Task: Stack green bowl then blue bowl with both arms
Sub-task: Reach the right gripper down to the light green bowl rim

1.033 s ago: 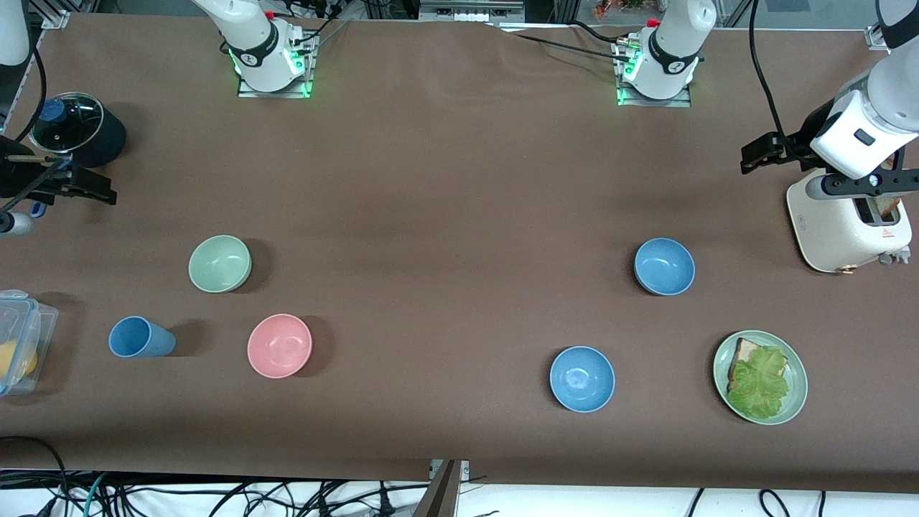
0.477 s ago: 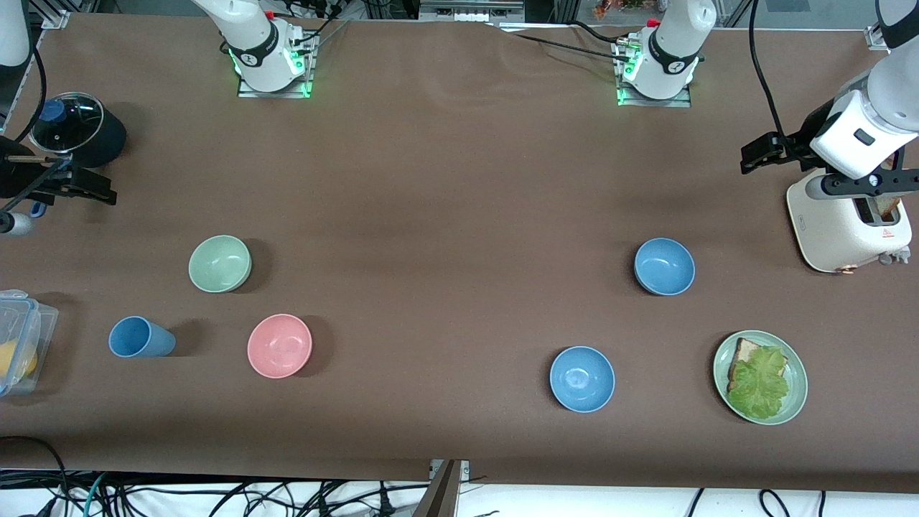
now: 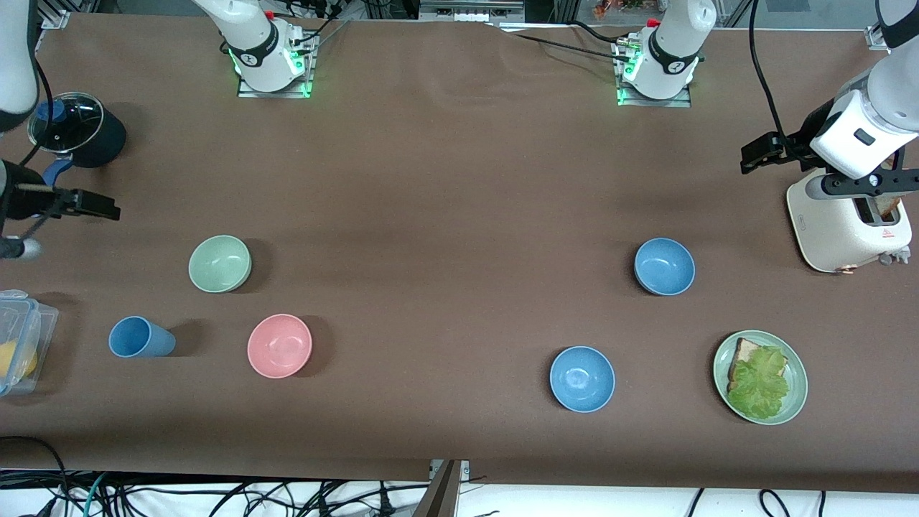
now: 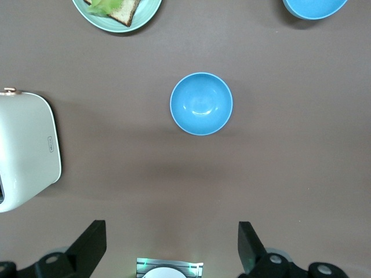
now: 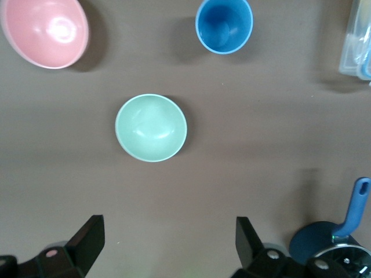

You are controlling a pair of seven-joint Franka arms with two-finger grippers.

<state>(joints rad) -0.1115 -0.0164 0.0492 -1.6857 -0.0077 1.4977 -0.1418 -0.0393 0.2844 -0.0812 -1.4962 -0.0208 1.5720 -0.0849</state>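
Brown cloth surface (image 3: 459, 179), wide, with cables trailing under the edge nearest the front camera.

Green bowl (image 3: 220, 263): sitting upright toward the right arm's end, apart from everything; pink bowl (image 3: 279, 345) and blue cup (image 3: 138, 337) both lying nearer the front camera than it. Small, round, pale mint, matte, empty. Round, so no long axis is dictating the approach.

Right gripper (image 3: 68, 203): hanging over the surface edge at the right arm's end, beside the black pot (image 3: 75, 129). Jaws standing open, holding nothing. In the right wrist view the green bowl (image 5: 151, 127) is showing ahead of the jaws, roughly centred between them. This arm is the nearer one to it.

Blue bowls, two alike, both lying toward the left arm's end: one (image 3: 664, 266) farther from the front camera, one (image 3: 582, 378) nearer it, beside the green plate (image 3: 795, 391) carrying bread and lettuce. Plain medium blue, empty, upright.

Left gripper (image 3: 826, 169): hanging over the toaster (image 3: 840, 230) at the left arm's end, jaws open and empty. The left wrist view is showing one blue bowl (image 4: 201, 103) ahead of the jaws, about midway between them. This arm is the nearer one to both blue bowls.

Nothing stacked yet; all bowls are lying well apart.
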